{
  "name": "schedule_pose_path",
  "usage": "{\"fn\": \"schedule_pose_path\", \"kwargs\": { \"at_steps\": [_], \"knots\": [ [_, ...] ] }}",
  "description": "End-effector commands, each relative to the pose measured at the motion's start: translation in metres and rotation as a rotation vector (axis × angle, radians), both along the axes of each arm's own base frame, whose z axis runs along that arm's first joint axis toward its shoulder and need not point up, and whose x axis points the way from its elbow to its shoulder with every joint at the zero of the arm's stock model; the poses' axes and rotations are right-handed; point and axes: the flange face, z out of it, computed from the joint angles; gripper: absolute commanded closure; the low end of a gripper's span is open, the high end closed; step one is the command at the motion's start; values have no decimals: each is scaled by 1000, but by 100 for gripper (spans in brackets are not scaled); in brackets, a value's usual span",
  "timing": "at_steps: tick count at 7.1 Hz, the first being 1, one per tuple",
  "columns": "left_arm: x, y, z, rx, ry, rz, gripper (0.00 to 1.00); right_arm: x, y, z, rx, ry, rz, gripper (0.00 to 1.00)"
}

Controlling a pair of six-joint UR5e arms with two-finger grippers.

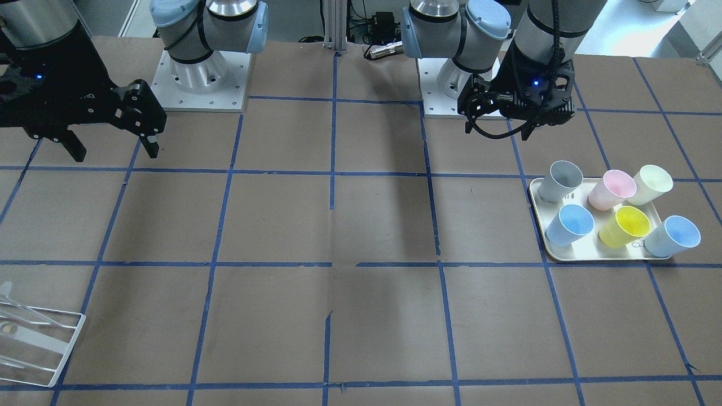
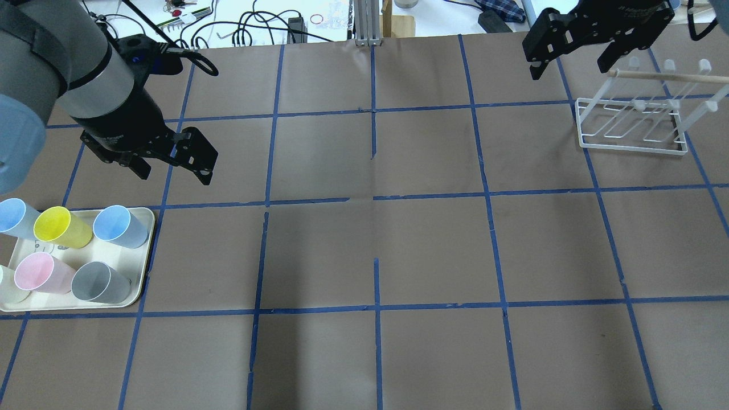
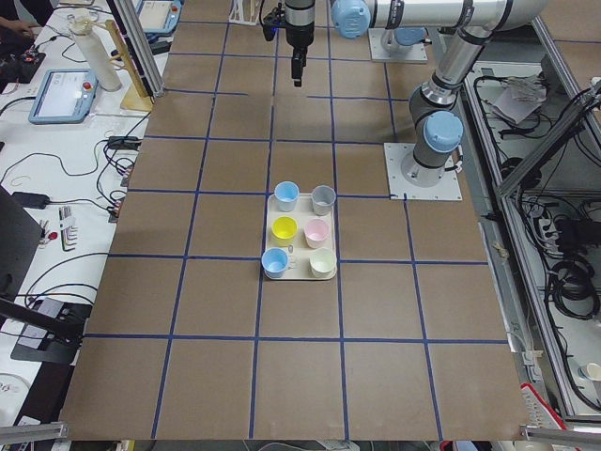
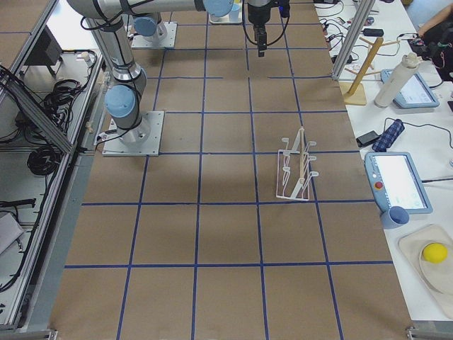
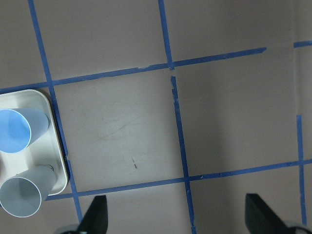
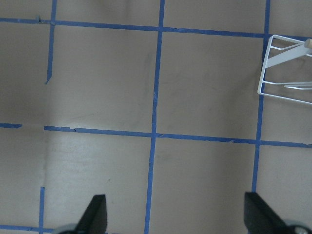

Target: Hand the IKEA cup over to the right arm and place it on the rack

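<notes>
Two pale blue IKEA cups (image 2: 117,226) (image 2: 11,216) stand on a cream tray (image 2: 149,250) at the table's left; they also show in the front view (image 1: 569,224) (image 1: 674,235). My left gripper (image 2: 171,168) is open and empty. It hovers above the table just beyond the tray, apart from the cups. The left wrist view shows one blue cup (image 5: 19,129) at its left edge. My right gripper (image 2: 569,68) is open and empty, high near the white wire rack (image 2: 632,125). The rack also shows in the front view (image 1: 34,338) and holds nothing.
The tray also holds a yellow cup (image 2: 60,228), a pink cup (image 2: 37,273), a grey cup (image 2: 99,282) and a cream cup (image 1: 654,183). Brown paper with blue tape lines covers the table (image 2: 376,250). Cables and tools lie beyond its far edge.
</notes>
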Motion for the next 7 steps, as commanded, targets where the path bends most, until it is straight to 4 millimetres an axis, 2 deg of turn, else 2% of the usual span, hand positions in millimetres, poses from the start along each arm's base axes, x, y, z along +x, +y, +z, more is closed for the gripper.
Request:
{"fn": "schedule_pose_path", "kwargs": {
  "at_steps": [1,3,4,5,7],
  "knots": [
    [1,-1,-2,7,-6,4,0,0,1,1,0,2,1,0],
    [5,-5,-6,8,6,-3,0,0,1,1,0,2,1,0],
    [14,-9,-8,11,0,5,0,0,0,0,1,2,1,0],
    [32,-14,-10,17,-1,-2,0,0,0,0,1,2,1,0],
    [112,-38,-24,5,1,128,0,0,0,0,1,2,1,0]
  ]
}}
